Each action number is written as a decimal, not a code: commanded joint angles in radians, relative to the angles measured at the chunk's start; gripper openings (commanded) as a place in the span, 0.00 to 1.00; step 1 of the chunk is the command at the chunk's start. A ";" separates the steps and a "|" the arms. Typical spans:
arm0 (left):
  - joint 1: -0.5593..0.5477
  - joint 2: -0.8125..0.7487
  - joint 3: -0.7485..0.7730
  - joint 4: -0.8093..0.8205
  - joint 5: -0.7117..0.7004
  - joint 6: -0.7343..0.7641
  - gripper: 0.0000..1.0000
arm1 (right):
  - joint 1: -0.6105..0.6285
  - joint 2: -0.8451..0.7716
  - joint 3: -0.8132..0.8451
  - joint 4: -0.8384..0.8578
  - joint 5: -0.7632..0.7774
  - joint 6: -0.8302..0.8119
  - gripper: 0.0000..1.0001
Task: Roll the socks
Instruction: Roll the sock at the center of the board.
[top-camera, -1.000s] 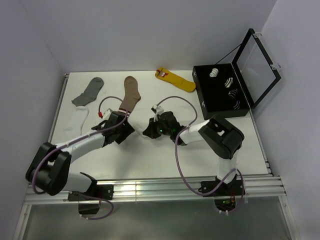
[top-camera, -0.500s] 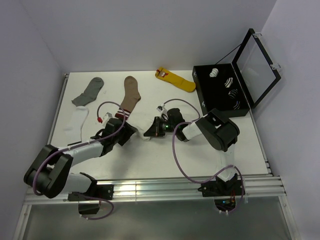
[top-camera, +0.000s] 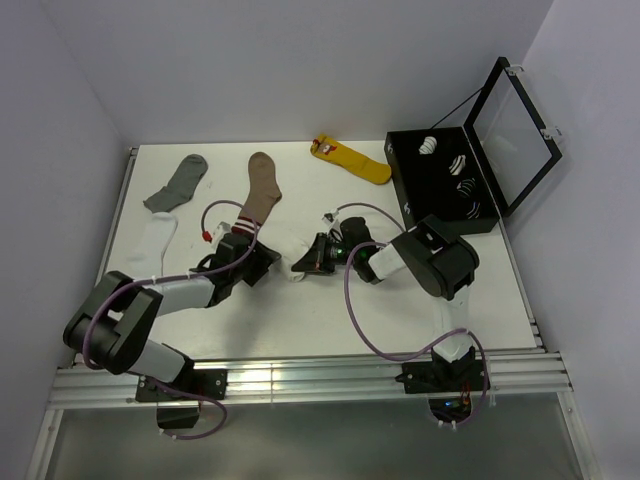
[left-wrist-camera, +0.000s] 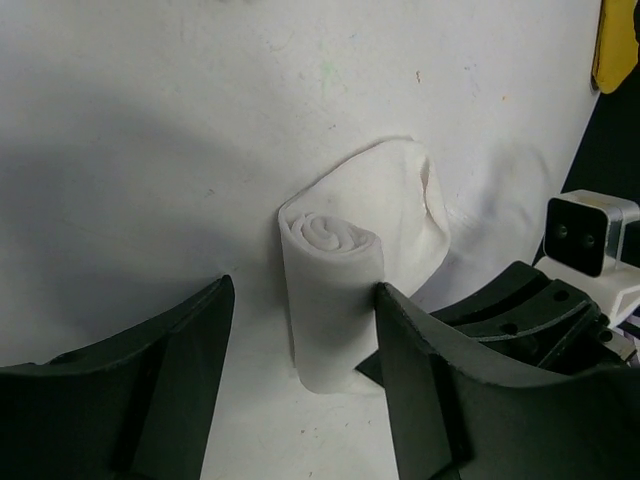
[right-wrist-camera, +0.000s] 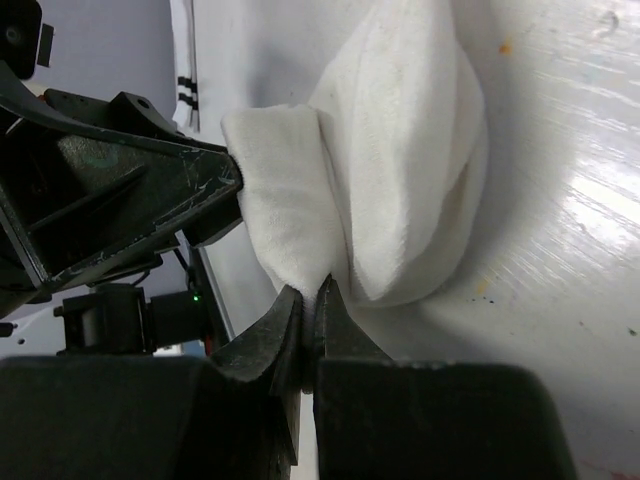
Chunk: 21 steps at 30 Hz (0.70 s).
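White matte worktop (top-camera: 330, 310), soft spiral-wound rolled white sock (left-wrist-camera: 335, 290) near its middle, left gripper (left-wrist-camera: 305, 300) low, jaws apart around it, right gripper (right-wrist-camera: 312, 297) pinching its edge.

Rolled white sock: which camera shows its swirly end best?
Left wrist: the sock stands between the open left gripper, swirl facing the camera. Right wrist shows its side, pinched by the right gripper. Top shows a small white lump.
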 joint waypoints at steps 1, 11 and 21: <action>0.003 0.030 0.019 0.038 0.018 0.012 0.64 | -0.014 0.038 -0.020 0.012 0.006 0.041 0.00; 0.003 0.091 0.028 0.068 0.040 0.021 0.51 | -0.017 0.043 -0.014 -0.029 0.018 0.044 0.00; 0.003 0.125 0.098 -0.030 0.044 0.042 0.14 | -0.007 -0.032 0.000 -0.177 0.107 -0.054 0.18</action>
